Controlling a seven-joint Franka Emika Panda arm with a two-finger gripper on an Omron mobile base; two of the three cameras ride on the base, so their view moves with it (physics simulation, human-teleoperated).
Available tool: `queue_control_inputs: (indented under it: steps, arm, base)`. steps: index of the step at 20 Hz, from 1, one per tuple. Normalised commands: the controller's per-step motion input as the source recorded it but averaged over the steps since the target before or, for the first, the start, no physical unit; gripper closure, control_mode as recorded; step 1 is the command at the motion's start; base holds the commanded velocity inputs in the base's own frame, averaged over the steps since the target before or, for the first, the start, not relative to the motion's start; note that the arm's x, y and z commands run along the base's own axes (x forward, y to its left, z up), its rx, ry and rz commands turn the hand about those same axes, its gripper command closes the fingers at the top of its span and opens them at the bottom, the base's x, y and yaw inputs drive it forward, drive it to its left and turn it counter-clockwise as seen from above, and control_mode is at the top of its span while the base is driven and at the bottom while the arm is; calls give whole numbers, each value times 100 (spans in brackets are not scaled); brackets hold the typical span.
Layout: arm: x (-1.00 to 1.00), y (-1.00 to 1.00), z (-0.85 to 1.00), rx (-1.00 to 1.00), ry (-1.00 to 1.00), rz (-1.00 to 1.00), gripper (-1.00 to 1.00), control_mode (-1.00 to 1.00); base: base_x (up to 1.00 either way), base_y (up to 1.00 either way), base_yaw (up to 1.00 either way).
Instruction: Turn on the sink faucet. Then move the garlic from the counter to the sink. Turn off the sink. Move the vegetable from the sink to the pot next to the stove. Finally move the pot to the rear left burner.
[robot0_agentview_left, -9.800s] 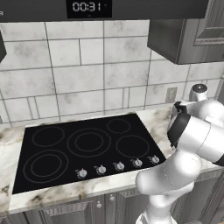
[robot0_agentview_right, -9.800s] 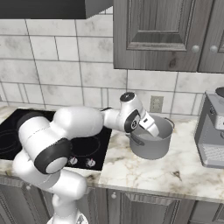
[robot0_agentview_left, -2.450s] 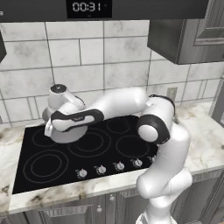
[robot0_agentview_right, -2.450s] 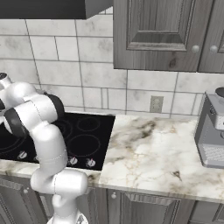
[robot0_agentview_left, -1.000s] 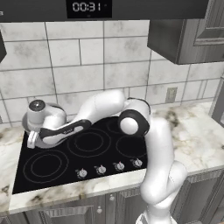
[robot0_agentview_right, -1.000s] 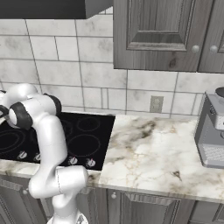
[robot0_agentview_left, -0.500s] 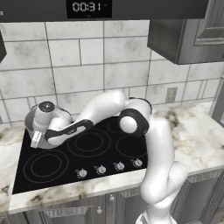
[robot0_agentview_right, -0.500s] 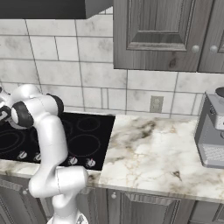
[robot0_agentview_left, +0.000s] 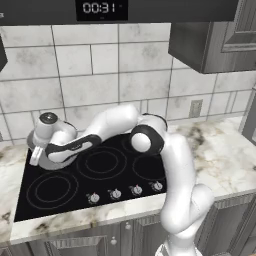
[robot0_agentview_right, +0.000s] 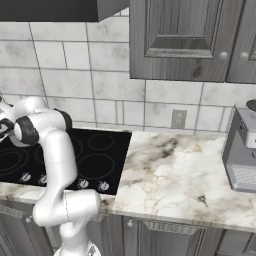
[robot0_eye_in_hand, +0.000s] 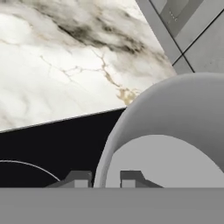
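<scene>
The grey pot (robot0_agentview_left: 44, 159) is at the back left corner of the black cooktop (robot0_agentview_left: 100, 185), over the rear left burner. I cannot tell whether it rests on the glass. My arm stretches far to the left across the stove. My gripper (robot0_agentview_left: 46, 145) is shut on the pot's rim. In the hand view the rim of the pot (robot0_eye_in_hand: 131, 118) runs between my two fingertips (robot0_eye_in_hand: 81, 177), with its bare grey floor to the right. The garlic is hidden, and the sink and faucet are out of view.
Marble counter (robot0_agentview_left: 225, 160) lies right of the cooktop, with a coffee machine (robot0_agentview_right: 242, 150) at its far right. A row of knobs (robot0_agentview_left: 125, 191) lines the cooktop's front edge. A marble strip (robot0_eye_in_hand: 57, 57) and tiled wall border the pot's corner.
The arm lifted the pot off the right-hand counter and carried it leftward across the cooktop. Over the last second it has only settled slightly at the back left corner.
</scene>
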Motion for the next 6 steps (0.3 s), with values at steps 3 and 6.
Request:
queue_control_inputs:
  steps: [3,6]
  arm:
    - [5,1,-23,0,0,2,-100,-100]
    - [0,0,-20,0,-8,5,-100,-100]
  base:
    - [0,0,0]
    - [0,0,0]
